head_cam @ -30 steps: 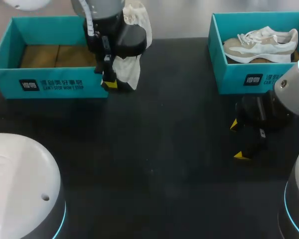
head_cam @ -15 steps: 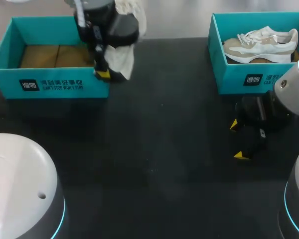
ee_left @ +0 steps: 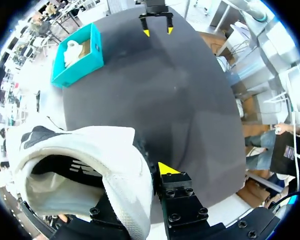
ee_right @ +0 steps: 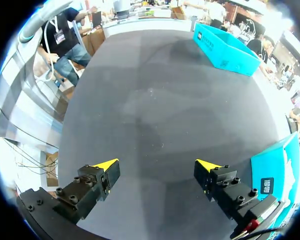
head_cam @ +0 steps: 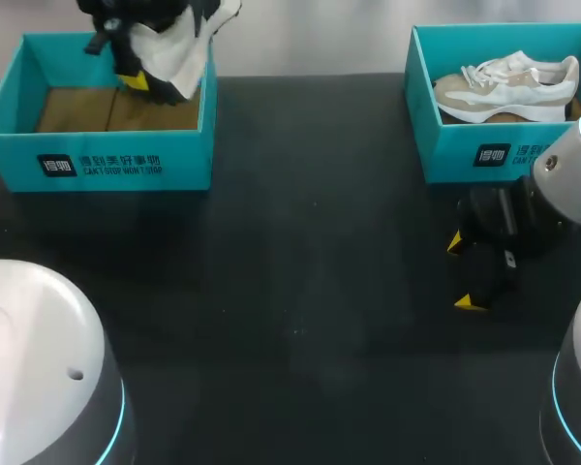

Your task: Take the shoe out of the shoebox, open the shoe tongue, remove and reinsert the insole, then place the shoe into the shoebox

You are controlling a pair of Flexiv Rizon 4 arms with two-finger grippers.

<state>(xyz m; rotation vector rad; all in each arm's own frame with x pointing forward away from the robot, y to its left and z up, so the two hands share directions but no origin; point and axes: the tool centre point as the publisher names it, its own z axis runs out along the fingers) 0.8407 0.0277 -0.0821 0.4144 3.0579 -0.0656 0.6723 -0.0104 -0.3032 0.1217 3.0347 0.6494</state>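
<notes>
My left gripper [head_cam: 136, 79] hangs over the back of the left teal shoebox [head_cam: 107, 165], shut on a white shoe [head_cam: 179, 46]. In the left wrist view the shoe [ee_left: 90, 165] fills the space at the left gripper [ee_left: 140, 172]. Its dark opening faces the camera, one yellow fingertip [ee_left: 166, 168] shows beside it, and the other is hidden behind the shoe. My right gripper [head_cam: 463, 273] stands open well above the table in front of the right shoebox [head_cam: 465, 155]. In the right wrist view, the right gripper [ee_right: 157, 167] has nothing between its fingers.
The right shoebox holds a second white and beige shoe [head_cam: 508, 85]. The left shoebox shows a brown floor [head_cam: 77, 108]. The black table [head_cam: 310, 291] lies bare between the two boxes. My arms' grey bases sit at both near corners.
My left arm has carried the shoe up and to the left, from the box's front right corner to above the box. The right arm has not moved.
</notes>
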